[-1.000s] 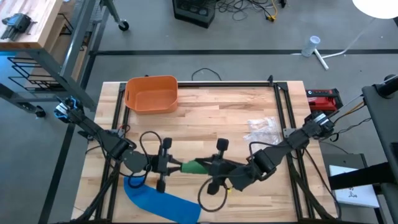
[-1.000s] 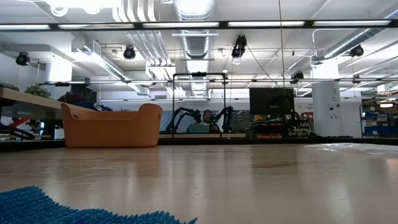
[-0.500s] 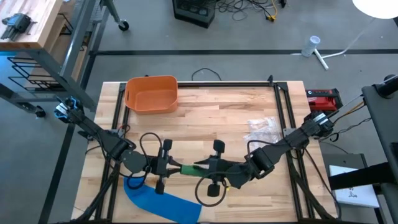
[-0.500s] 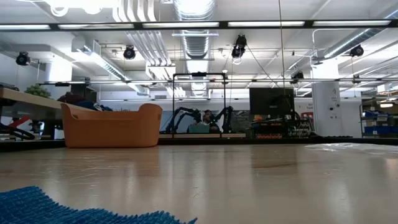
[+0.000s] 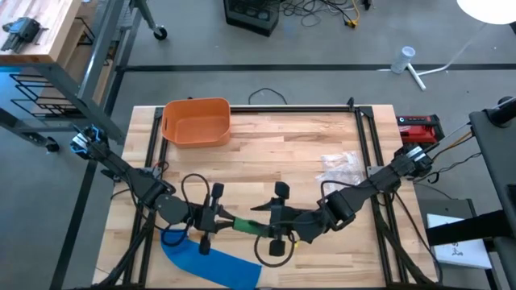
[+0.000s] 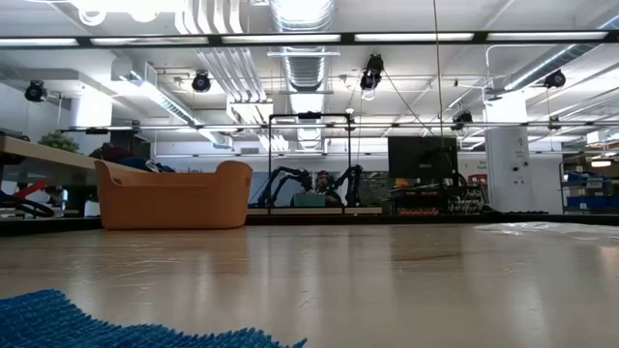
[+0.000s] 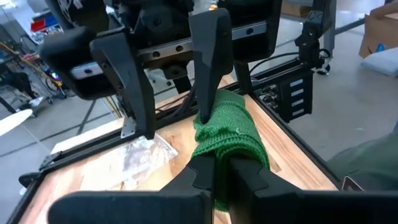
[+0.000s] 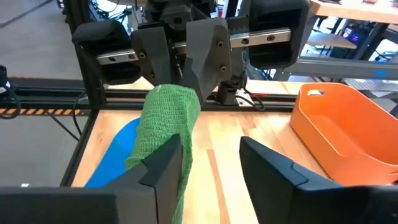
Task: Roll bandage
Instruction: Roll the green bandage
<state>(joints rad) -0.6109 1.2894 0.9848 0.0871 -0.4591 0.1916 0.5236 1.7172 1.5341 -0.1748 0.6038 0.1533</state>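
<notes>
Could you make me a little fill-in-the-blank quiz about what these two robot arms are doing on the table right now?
1. Both arms meet at a rolled bandage coloured ____.
2. The left gripper is ____ on that bandage.
3. The right gripper has its fingers ____.
4. The orange bin holds ____.

Missing words: green; shut; open; nothing

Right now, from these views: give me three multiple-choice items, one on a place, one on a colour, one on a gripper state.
1. Where is the orange plastic bin?
A. far-left part of the table
B. near-right corner
C. on the floor

2. What colour is the knitted bandage held between the arms?
A. red
B. green
C. white

3. How is the left gripper?
A. wide open
B. out of view
C. shut on the bandage

Key: 1 A, the high view shows it there. 2 B, both wrist views show green. 3 C, its fingers pinch the fabric.
</notes>
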